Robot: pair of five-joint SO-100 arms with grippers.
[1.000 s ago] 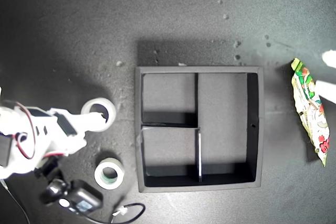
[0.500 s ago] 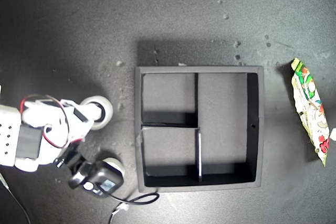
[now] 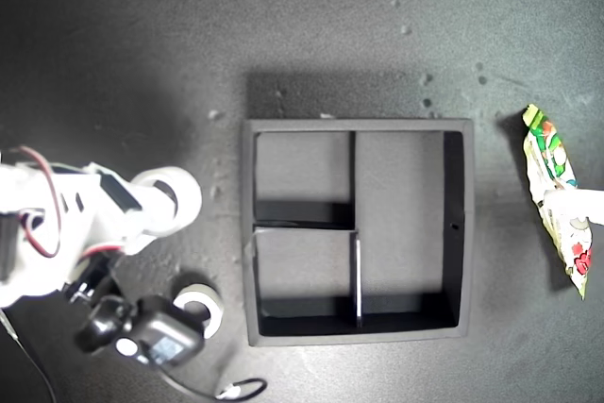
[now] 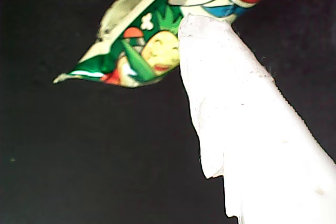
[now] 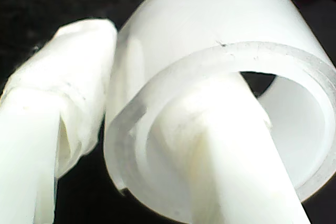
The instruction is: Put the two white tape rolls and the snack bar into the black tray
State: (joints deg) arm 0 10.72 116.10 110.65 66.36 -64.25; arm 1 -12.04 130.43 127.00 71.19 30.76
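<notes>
Since a second ago, my second end effector (image 3: 162,207) is moving onto the all-white tape roll (image 3: 170,197): one finger (image 5: 231,156) is now passing through the roll's open centre and the other is lying against its outer wall, so it is clamping on the roll's wall. In the second wrist view the roll is looking tilted, so I am judging the lift is beginning. The roll is sitting slightly nearer the exterior view's left than it was.

The second arm is reaching in from the exterior view's left, its wrist camera housing now partly covering the green-cored tape roll (image 3: 200,306), which is lying on the counter (image 3: 142,63) just beside the black tray (image 3: 457,233).

At the exterior view's right, my first end effector (image 3: 566,203) is now lying across the middle of the snack bar (image 3: 559,197), where half a second ago only a tip was showing at its lower end. Only one finger is showing, so I cannot tell its state. The bar is lying well outside the tray.

All three compartments are holding nothing yet.
</notes>
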